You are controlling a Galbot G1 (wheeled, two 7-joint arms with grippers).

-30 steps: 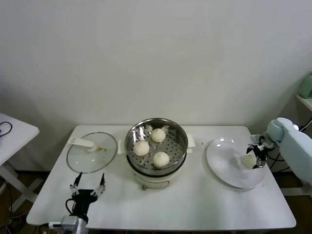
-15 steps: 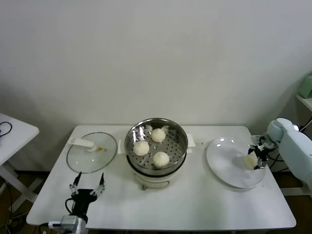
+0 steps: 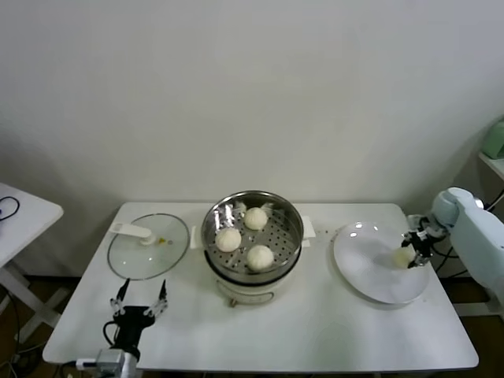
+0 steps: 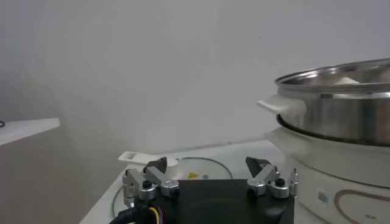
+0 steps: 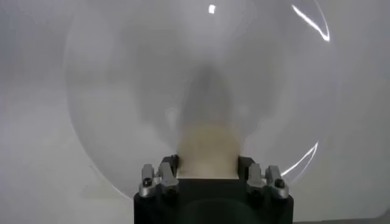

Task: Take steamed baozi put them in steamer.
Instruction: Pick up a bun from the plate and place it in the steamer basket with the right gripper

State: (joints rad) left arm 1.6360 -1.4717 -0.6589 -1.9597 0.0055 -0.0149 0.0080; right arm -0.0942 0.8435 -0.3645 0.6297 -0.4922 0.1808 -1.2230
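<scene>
Left claw [image 3: 142,302] parked at the near left of the desk [image 3: 315,331], fingers spread, holding nothing; idle.

Right claw [image 3: 409,250] at the far right, over the white plate [image 3: 358,272], pinching the last baozi [image 3: 403,257]. In the right wrist view the bun [image 5: 207,149] sits squeezed between the fingers [image 5: 159,179], plate [image 5: 109,73] under it. Can't tell if the bun is clear of the plate or touching it.

Risks, as a judgement:
- The bun is soft and smooth and the grip looks to be on its near end only, so it could slip out or get dented on the lift, landing on the plate or the desk.
- A sticky bun could drag the plate, which sits close to the right desk edge.
- The steamer [image 3: 293,236] has a raised steel rim; a low carry leftward would hit the bun or the claw on it.
- Three baozi [image 3: 260,257] [image 3: 228,239] [image 3: 255,218] already lie on the perforated floor. Free room is the right half, so a drop too far left lands on top of one.

Around: glass lid [image 3: 150,246] flat on the desk left of the steamer, just beyond the left claw, well off the carry path. The steamer's white side handle [image 3: 308,228] points toward the plate. Bare desk between plate and steamer, nothing blocking. A second white desk [image 3: 24,213] pokes in at the far left and a green object [image 3: 495,140] on a shelf at the far right, both irrelevant.
</scene>
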